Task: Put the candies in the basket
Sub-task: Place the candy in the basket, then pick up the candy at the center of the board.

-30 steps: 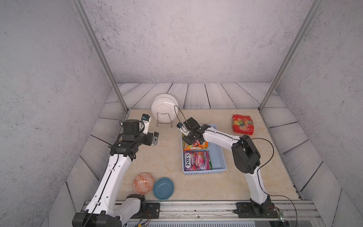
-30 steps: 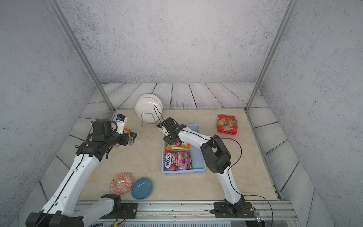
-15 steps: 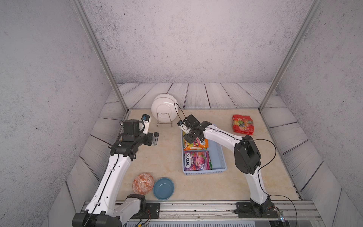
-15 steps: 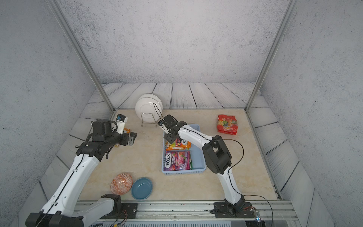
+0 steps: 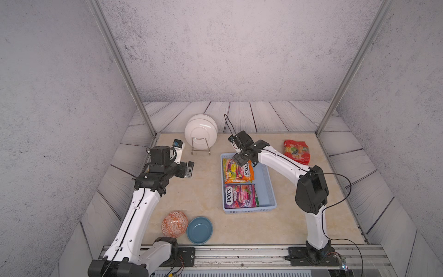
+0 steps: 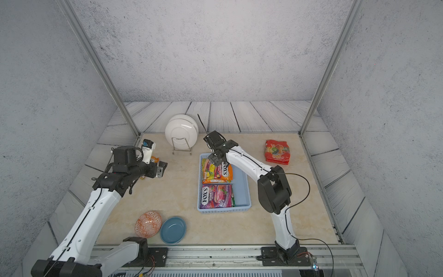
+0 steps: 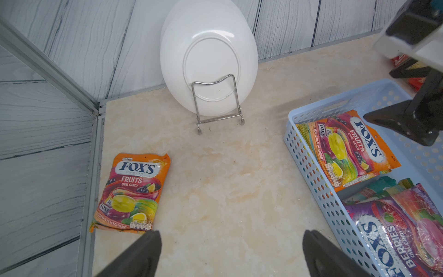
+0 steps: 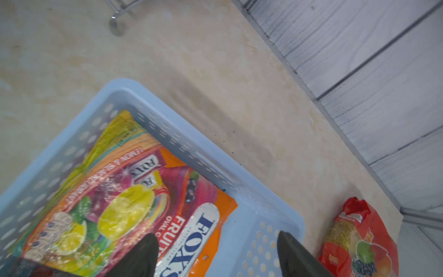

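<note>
Light blue perforated plastic basket (image 5: 265, 184) sits on the worktop (image 5: 206, 187), holding an orange FOX'S fruits bag (image 5: 238, 170) at its far end and a purple FOX'S berries bag (image 5: 239, 195) at its near end. The right arm folds at a raised elbow, and the right end effector (image 8: 215, 239) hangs fingers apart over the orange bag, gripping nothing. The left arm is lifted, the left end effector (image 7: 231, 237) spread wide. A second orange FOX'S bag (image 7: 130, 194) lies by the left wall, and a red fruit-printed bag (image 5: 296, 151) lies far right.
</note>
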You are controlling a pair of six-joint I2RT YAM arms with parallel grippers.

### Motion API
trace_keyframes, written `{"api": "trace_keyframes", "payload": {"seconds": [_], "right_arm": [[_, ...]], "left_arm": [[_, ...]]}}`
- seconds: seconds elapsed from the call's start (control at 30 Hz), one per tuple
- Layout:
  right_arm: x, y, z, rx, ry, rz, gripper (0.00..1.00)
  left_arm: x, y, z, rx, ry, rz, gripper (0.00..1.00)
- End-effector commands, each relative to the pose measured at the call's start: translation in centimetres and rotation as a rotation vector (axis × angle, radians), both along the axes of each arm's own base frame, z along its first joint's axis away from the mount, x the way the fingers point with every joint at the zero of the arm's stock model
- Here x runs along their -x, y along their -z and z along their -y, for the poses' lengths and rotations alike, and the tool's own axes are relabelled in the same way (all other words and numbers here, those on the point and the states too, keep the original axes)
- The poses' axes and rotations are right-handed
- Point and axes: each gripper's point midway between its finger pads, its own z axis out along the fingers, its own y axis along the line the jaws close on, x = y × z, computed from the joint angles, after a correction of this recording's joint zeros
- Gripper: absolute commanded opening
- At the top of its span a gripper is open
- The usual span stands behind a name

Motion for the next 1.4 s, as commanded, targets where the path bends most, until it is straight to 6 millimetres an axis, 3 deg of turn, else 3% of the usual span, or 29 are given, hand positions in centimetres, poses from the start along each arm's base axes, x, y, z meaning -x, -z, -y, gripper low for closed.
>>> {"api": "trace_keyframes", "payload": {"seconds": [0.0,0.07,0.37,0.57,1.07,1.37], "right_arm": [[-1.0,-4.4,3.4,-0.021,0.117,0.083,0.90],[-2.0,-4.8,4.8,-0.026,0.153,0.109,0.95],[-5.4,-6.0,12.2,-0.005,0.370,0.156,0.96],[-7.4,-5.2,15.8,-0.010,0.496,0.157,0.97],[-9.9,2.2,22.2,0.050,0.693,0.019,0.95],[-10.8,6.6,24.8,0.059,0.758,-0.063,0.94]], "left_arm": [[0.2,-1.0,0.1,-0.003,0.009,0.024,0.98],[0.3,-0.9,0.4,0.007,0.023,0.029,0.98],[0.1,-0.4,0.4,0.004,0.022,0.013,0.98],[0.1,-0.4,0.5,0.009,0.030,0.013,0.98],[-0.3,0.2,0.4,-0.004,0.024,-0.005,0.98],[-0.7,0.4,0.1,-0.013,0.009,-0.023,0.98]]}}
